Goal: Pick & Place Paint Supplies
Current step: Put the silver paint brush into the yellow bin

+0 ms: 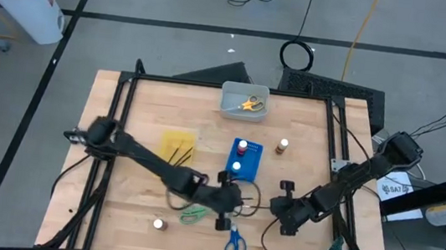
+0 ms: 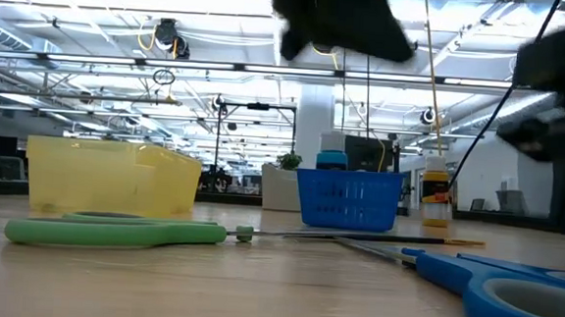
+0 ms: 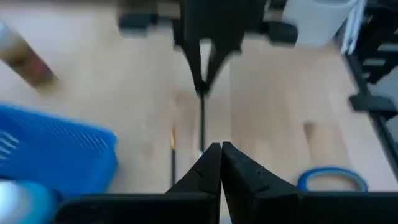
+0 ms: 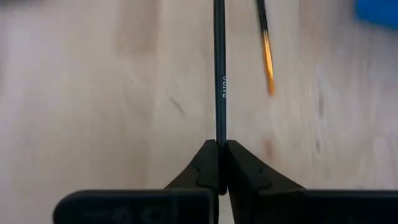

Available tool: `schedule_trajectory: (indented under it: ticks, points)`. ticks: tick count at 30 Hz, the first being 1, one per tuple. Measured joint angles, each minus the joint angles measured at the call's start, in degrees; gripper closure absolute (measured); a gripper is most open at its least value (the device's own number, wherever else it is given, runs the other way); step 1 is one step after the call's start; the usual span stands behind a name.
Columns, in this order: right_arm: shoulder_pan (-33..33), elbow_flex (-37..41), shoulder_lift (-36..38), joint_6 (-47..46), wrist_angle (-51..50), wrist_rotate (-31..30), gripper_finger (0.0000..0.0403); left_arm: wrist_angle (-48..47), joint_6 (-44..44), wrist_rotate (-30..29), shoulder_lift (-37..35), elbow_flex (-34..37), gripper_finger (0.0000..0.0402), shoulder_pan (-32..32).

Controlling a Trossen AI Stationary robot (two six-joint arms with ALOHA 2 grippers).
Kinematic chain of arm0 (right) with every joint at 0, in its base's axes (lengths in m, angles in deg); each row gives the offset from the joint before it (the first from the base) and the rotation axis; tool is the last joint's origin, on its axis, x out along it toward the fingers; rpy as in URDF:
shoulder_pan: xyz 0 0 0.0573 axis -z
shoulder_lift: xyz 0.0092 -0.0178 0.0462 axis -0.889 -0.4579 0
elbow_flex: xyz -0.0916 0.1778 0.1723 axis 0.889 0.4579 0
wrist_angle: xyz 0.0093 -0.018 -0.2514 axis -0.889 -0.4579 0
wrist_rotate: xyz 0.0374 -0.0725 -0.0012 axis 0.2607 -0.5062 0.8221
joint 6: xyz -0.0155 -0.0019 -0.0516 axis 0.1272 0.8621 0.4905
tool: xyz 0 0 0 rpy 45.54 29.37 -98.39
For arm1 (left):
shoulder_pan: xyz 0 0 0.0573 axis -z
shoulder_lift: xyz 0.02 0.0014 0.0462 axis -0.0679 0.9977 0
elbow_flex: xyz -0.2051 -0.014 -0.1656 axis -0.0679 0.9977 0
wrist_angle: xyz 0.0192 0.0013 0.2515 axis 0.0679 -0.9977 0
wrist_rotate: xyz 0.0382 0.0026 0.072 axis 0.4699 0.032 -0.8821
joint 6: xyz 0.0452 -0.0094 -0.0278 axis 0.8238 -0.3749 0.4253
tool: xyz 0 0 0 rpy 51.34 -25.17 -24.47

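My right gripper (image 1: 283, 206) (image 4: 219, 144) is shut on a thin dark brush (image 4: 219, 74). In the left wrist view the brush (image 3: 202, 121) runs from the right gripper toward my left gripper (image 3: 219, 148) (image 1: 227, 201), which is shut. The brush's end passes behind one left finger, beside the gap between them; whether they touch, I cannot tell. A second brush with an orange band (image 4: 268, 56) (image 3: 173, 155) lies flat on the table beside it. Green scissors (image 1: 194, 214) and blue scissors (image 1: 235, 242) lie near the table's near edge. My right gripper pinches the dark brush between its two fingers at a point on the shaft (image 4: 219, 134), just below the small white print. The fingers come from above, pointing down, and the brush runs straight away from them toward the left gripper. Whether its far end rests on the table does not show.
The blue tray (image 1: 244, 157) holds a red bottle (image 1: 242, 147) and a blue one (image 1: 237, 166). A brown bottle (image 1: 283, 146) stands to its right, and a white-topped bottle (image 1: 158, 225) stands near the near edge. The yellow tray (image 1: 177, 147) holds brushes. The grey bin (image 1: 244, 100) holds yellow scissors.
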Motion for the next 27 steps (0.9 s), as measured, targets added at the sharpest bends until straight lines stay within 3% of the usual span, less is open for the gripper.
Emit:
schedule_trajectory:
  ticks: [5, 9, 12, 16, 20, 23, 27]
  points:
    - [-2.0, -0.1, 4.2, 3.3, 1.2, -7.0, 0.0399, 5.2, 3.5, -10.9, -9.0, 7.6, 0.0382, 3.0]
    - [-3.0, -0.1, 7.8, 9.0, 6.3, -12.6, 0.04, 18.2, 6.7, -17.3, -18.1, 20.6, 0.0381, 4.4]
    - [-2.9, -0.1, 9.5, 16.4, 12.4, -14.9, 0.04, 32.7, 10.8, -18.5, -23.7, 32.7, 0.0381, 5.1]
    - [-0.1, -0.2, 10.0, 28.0, 25.0, -14.8, 0.04, 59.7, 12.0, -14.3, -27.9, 46.8, 0.0381, 4.1]
    - [3.8, -0.2, 9.2, 37.7, 38.7, -13.7, 0.04, 78.9, 14.1, -3.8, -27.8, 55.4, 0.038, 2.7]
    - [6.7, -0.2, 7.9, 41.7, 47.2, -8.7, 0.04, 82.3, 13.8, 1.2, -28.0, 56.1, 0.0379, 2.7]
    - [10.9, -0.3, 3.2, 42.6, 59.9, -1.0, 0.04, 80.1, 13.8, 2.8, -26.6, 52.6, 0.0358, 3.6]
